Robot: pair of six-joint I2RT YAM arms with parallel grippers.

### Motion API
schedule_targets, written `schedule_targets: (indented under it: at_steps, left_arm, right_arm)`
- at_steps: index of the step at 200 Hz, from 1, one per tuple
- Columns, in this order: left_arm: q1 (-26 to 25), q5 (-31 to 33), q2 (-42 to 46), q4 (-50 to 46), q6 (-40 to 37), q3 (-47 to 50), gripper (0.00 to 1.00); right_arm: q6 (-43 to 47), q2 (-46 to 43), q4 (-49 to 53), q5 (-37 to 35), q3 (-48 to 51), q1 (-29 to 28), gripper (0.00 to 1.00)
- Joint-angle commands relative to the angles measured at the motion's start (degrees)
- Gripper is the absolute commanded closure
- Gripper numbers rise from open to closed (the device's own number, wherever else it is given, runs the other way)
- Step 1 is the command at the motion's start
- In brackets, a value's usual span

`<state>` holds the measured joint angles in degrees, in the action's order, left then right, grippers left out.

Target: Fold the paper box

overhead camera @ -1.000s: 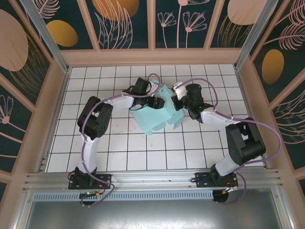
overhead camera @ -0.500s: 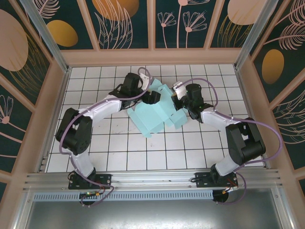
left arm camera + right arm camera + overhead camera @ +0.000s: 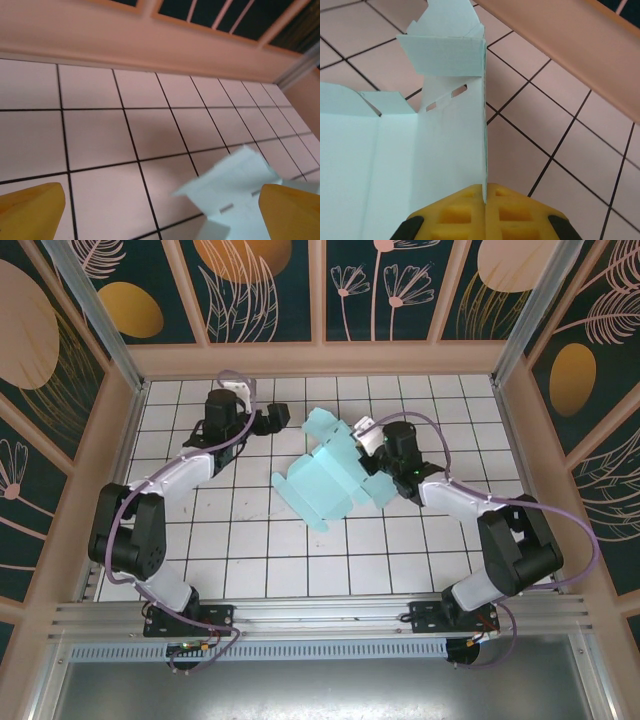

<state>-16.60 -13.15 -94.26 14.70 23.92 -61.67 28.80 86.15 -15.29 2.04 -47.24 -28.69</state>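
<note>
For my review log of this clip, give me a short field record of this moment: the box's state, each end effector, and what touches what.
paper box: pale teal card, partly folded, resting on the tiled table
left end effector: open, apart from the box, off to its left
right end effector: shut on the edge of one upright box wall
contact: right end effector and table touch the box
task stage: fold not finished, flaps loose
</note>
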Motion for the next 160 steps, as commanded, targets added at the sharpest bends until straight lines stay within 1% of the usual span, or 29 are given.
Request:
schedule_targets:
  at_steps: [1,9,21,38,51,62,65,78,92,111,122,149,160]
  left_arm:
    - [1.9,1.9,-0.5,3.5,5.8,0.6,0.01]
    - [3.1,1.3,-0.7,4.3,7.4,1.5,0.01]
    - [5.0,0.0,-1.3,4.9,9.4,2.3,0.01]
    - [6.9,-1.8,-2.5,4.4,10.0,2.3,0.01]
    - [7.7,-3.0,-3.4,4.7,10.4,2.5,0.01]
    - [8.2,-3.9,-3.6,5.0,10.9,2.5,0.01]
    - [8.3,-4.1,-5.2,5.1,11.0,2.5,0.01]
    - [8.8,-5.5,-6.9,5.6,11.5,2.2,0.01]
    - [9.0,-7.1,-8.6,5.3,11.0,1.2,0.01]
    - [9.2,-7.7,-10.5,5.1,10.4,0.6,0.01]
    - [9.2,-8.9,-11.4,5.6,10.5,0.3,0.01]
    - [9.3,-11.7,-13.7,6.8,11.3,-0.6,0.02]
    - [9.2,-13.0,-14.6,7.0,11.5,-1.0,0.03]
  right_arm:
    - [6.3,-0.9,-2.1,-5.1,-0.3,-2.2,1.0]
    - [7.5,0.0,-1.4,-6.7,-1.2,-2.3,1.0]
    - [10.0,1.7,-0.5,-9.8,-2.7,-4.6,1.0]
    - [14.1,4.3,-0.2,-13.9,-4.3,-6.6,1.0]
    - [16.4,5.5,-0.6,-16.0,-5.2,-8.0,1.0]
    - [17.2,6.2,-0.8,-16.4,-6.0,-8.9,1.0]
    - [17.3,6.3,-1.0,-16.4,-6.2,-9.1,1.0]
    - [19.4,7.0,-1.3,-16.7,-6.5,-10.6,1.0]
    - [22.8,8.5,-2.7,-20.0,-6.3,-12.4,1.0]
    - [28.7,9.8,-10.0,-26.0,-3.6,-14.5,1.0]
    - [32.1,10.1,-15.1,-28.1,-1.8,-15.7,1.0]
    - [40.3,11.3,-25.5,-31.1,1.5,-17.7,1.0]
    - [42.0,11.9,-27.6,-31.8,2.0,-18.1,1.0]
